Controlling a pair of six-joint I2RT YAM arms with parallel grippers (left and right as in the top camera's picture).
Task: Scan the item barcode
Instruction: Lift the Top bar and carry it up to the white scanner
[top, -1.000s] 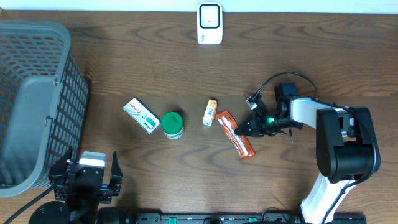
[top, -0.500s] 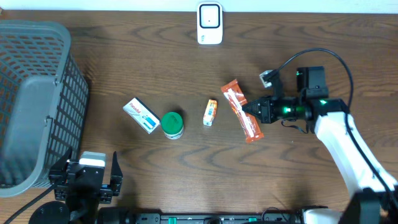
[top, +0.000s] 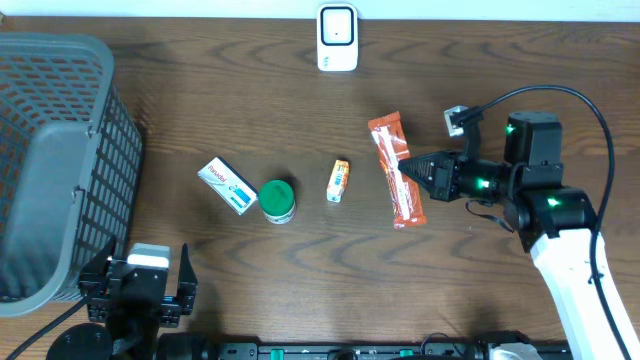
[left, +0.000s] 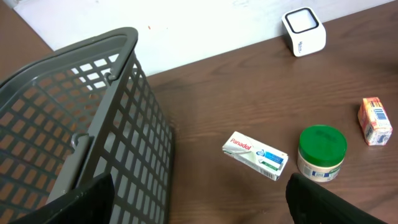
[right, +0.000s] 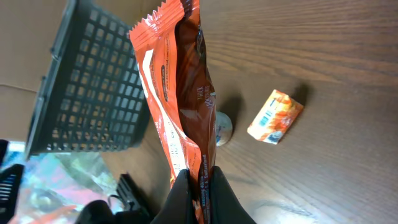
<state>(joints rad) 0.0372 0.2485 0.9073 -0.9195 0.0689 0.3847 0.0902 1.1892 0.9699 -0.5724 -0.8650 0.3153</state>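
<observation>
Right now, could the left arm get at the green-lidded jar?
Probably yes: the left end effector is open, and only bare table lies between it and the green-lidded jar; the basket stands aside.

I see a dark brown wood-grain surface (top: 200, 110) filling almost the whole overhead view. Along its far edge stands a plain white wall (left: 205, 25), meeting the wood in a straight line. The light is even and soft, throwing only faint shadows on the wood.
</observation>
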